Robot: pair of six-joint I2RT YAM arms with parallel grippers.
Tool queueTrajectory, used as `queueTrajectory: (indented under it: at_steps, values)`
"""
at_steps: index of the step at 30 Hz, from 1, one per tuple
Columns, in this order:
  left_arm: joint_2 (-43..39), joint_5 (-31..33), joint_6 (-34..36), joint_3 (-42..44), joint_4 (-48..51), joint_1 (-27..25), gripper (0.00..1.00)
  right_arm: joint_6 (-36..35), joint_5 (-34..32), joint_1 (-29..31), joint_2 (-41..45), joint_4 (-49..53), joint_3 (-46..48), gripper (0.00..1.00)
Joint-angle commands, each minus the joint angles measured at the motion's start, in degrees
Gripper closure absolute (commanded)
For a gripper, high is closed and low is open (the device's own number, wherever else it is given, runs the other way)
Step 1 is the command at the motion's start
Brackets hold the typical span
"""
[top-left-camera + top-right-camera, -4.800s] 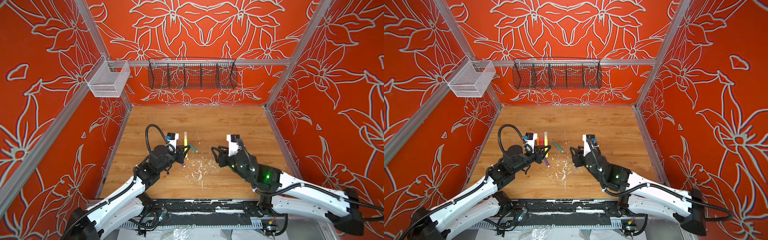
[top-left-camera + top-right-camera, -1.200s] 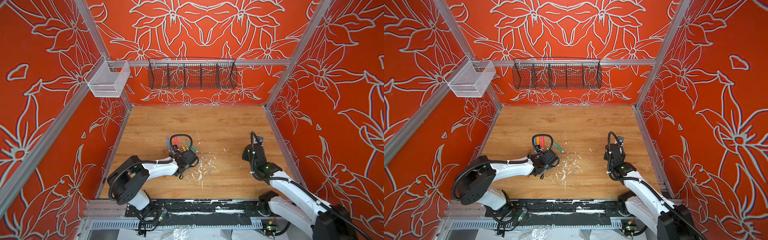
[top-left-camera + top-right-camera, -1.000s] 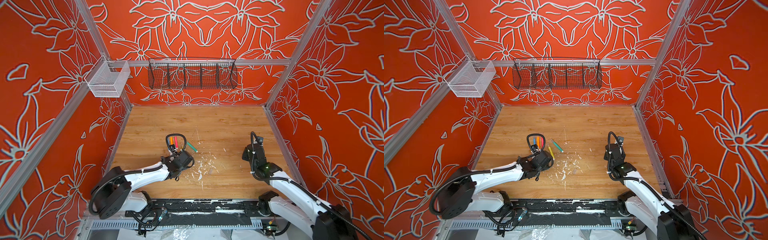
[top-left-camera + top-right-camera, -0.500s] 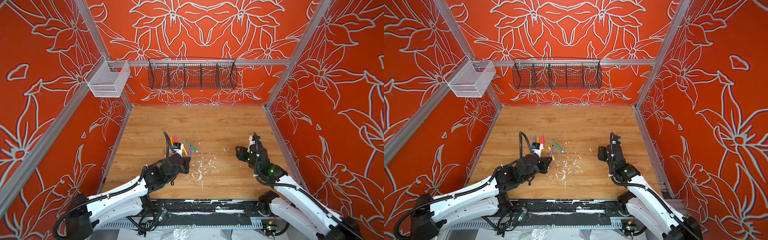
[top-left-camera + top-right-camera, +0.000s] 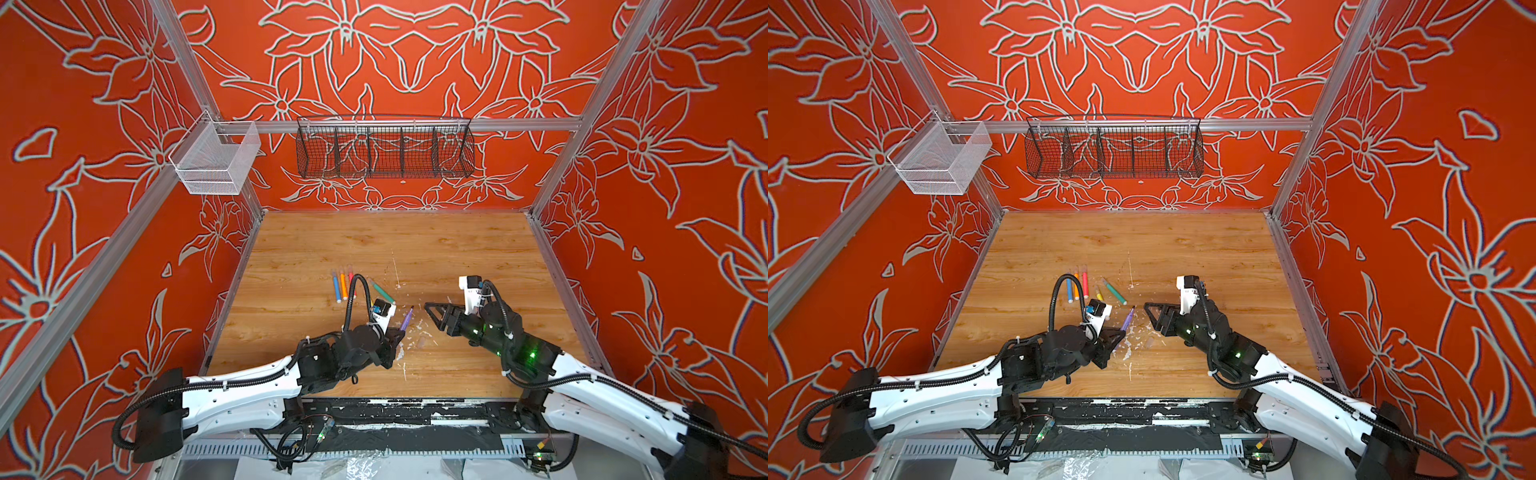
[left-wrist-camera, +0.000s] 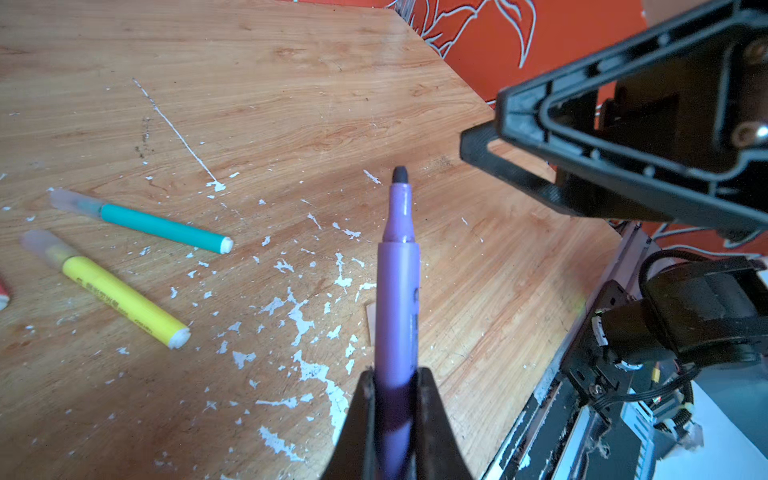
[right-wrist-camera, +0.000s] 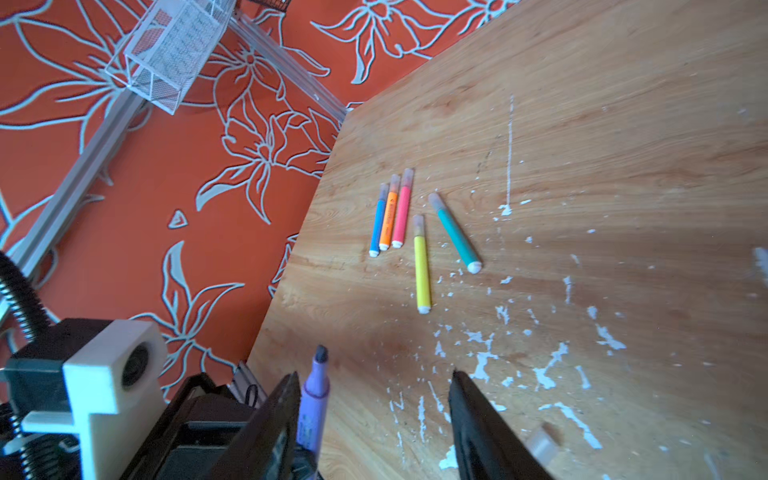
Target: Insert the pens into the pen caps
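One purple pen point(image 6: 397, 291) in left hand point(image 6: 394, 380)

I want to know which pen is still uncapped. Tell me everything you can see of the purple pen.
The purple pen is a thin lilac marker with a smooth, plastic-looking barrel, some dark print, a narrower collar and a dark tip. It has no cap on. The left gripper is shut on its rear end, with both fingers pressing its sides. Nothing else touches it. It appears to be held clear of the wooden table, with the tip pointing away from the gripper.
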State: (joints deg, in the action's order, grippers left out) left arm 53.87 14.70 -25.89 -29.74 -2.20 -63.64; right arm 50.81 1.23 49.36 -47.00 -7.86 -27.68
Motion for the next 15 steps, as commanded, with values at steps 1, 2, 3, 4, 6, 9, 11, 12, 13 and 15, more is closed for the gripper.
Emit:
queueTrajectory:
  at_steps: [1, 2, 3, 4, 6, 9, 11, 12, 13, 15]
  values:
    - [0.57, -0.51, 1.98, 0.50, -4.04, -0.78, 1.00, 2.58, 0.71, 2.32, -1.39, -4.89, -0.19, 0.40]
    - [0.58, -1.13, 2.16, 0.71, -4.61, -0.83, 1.00, 2.55, 0.59, 2.85, -1.82, -5.35, -0.30, 0.40]
    - [0.73, -1.94, 2.53, 0.90, -5.37, -0.83, 1.00, 2.73, 0.40, 3.56, -2.27, -5.94, -0.38, 0.40]
    - [0.88, -2.50, 2.67, 0.97, -5.77, -0.87, 1.00, 2.81, 0.20, 4.10, -2.72, -6.61, -0.48, 0.40]
    - [1.23, -3.28, 2.86, 0.71, -5.92, -1.03, 1.00, 2.97, -0.29, 5.13, -3.80, -7.75, -0.75, 0.40]
    - [1.42, -4.01, 3.34, 1.14, -7.25, -1.31, 1.00, 3.03, -0.66, 6.42, -5.83, -9.17, -1.37, 0.42]
    - [1.42, -4.24, 3.45, 1.30, -7.73, -1.40, 1.00, 3.22, -1.00, 7.04, -7.16, -10.49, -1.41, 0.45]
    - [1.42, -4.19, 3.50, 1.30, -7.69, -1.40, 1.00, 3.31, -1.18, 7.23, -7.86, -11.00, -1.41, 0.49]
    - [1.33, -4.24, 3.53, 1.43, -7.84, -1.40, 1.00, 3.44, -1.26, 7.39, -8.54, -11.25, -1.62, 0.52]
    - [1.08, -4.24, 3.49, 1.83, -8.46, -1.40, 1.00, 3.47, -1.45, 7.66, -9.53, -11.47, -1.89, 0.55]
